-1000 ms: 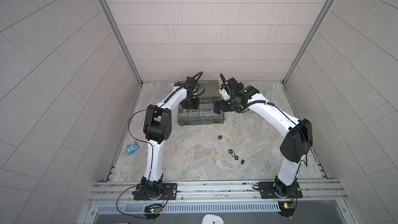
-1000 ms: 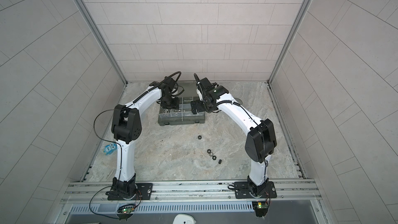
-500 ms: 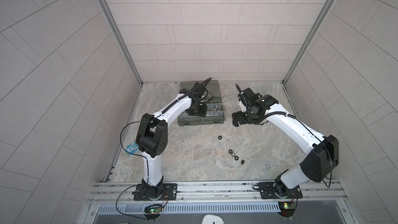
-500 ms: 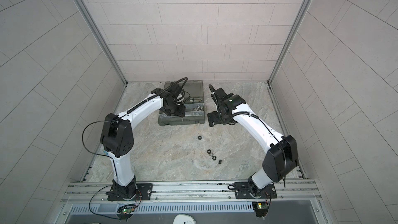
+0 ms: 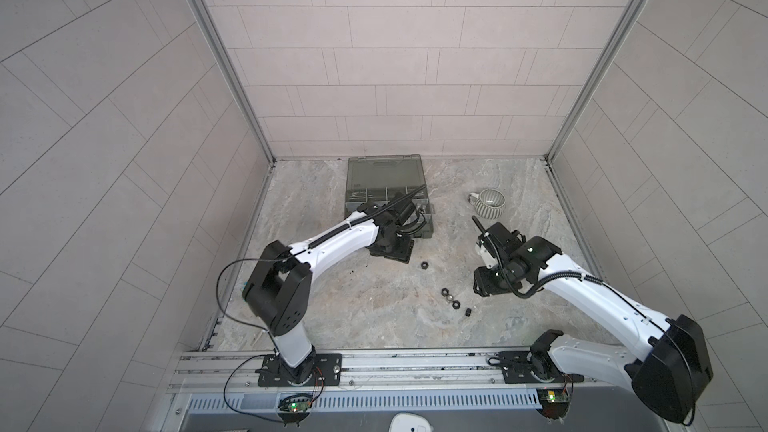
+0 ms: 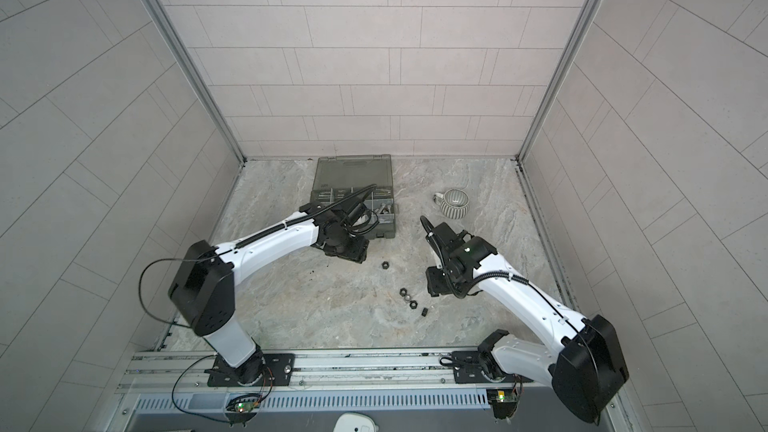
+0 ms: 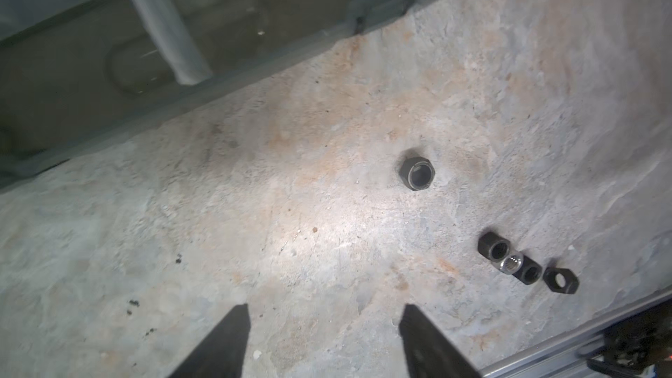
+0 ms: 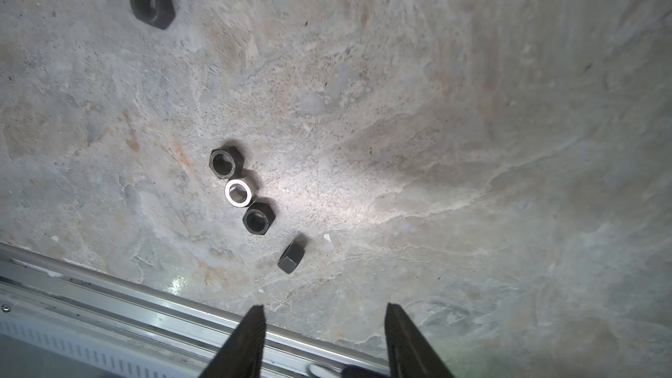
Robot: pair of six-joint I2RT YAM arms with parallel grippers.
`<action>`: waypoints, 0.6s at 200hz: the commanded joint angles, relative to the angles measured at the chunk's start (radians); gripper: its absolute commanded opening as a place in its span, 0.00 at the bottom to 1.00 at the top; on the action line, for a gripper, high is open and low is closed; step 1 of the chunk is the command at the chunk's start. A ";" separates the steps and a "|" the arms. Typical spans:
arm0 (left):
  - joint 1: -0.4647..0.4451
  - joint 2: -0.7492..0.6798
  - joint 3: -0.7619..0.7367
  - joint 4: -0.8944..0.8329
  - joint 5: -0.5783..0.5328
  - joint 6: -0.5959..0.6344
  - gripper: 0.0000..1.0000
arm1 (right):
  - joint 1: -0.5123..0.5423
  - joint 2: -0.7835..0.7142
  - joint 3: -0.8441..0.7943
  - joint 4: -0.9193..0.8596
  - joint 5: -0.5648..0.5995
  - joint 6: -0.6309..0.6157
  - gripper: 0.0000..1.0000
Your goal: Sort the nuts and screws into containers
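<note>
Loose nuts lie on the stone floor. One black nut (image 5: 424, 265) (image 7: 417, 174) (image 8: 152, 4) sits alone. Nearer the front is a row: black nut (image 8: 226, 162), silver nut (image 8: 238, 192) (image 5: 449, 296), black nut (image 8: 259, 218), and a black nut on edge (image 8: 291, 257). The containers are compartments of the grey-green organizer case (image 5: 386, 197) (image 6: 353, 184), lid flat behind; silver screws (image 6: 383, 207) show in its right compartment. My left gripper (image 5: 392, 253) (image 7: 325, 307) hangs open and empty just in front of the case. My right gripper (image 5: 484, 284) (image 8: 324, 306) is open and empty, right of the row.
A striped mug (image 5: 488, 202) (image 6: 453, 202) stands at the back right. The case's front wall (image 7: 218, 78) runs close behind the left gripper. An aluminium rail (image 5: 374, 363) (image 8: 145, 307) borders the floor's front edge. Tiled walls close in the left, back and right.
Both arms have drawn back from the organizer case toward the front. The left gripper now hangs over the floor before the case; the right gripper has swung down beside the row of nuts.
</note>
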 commanded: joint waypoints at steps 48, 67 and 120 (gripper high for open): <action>0.005 -0.265 -0.110 -0.075 -0.145 -0.053 0.99 | 0.137 0.039 -0.011 0.135 -0.011 0.061 0.46; 0.024 -0.323 -0.144 -0.094 -0.182 -0.060 1.00 | 0.175 0.084 -0.008 0.161 -0.009 0.056 0.47; 0.141 -0.503 -0.273 -0.066 -0.175 -0.078 1.00 | 0.215 0.211 0.007 0.201 0.003 0.046 0.54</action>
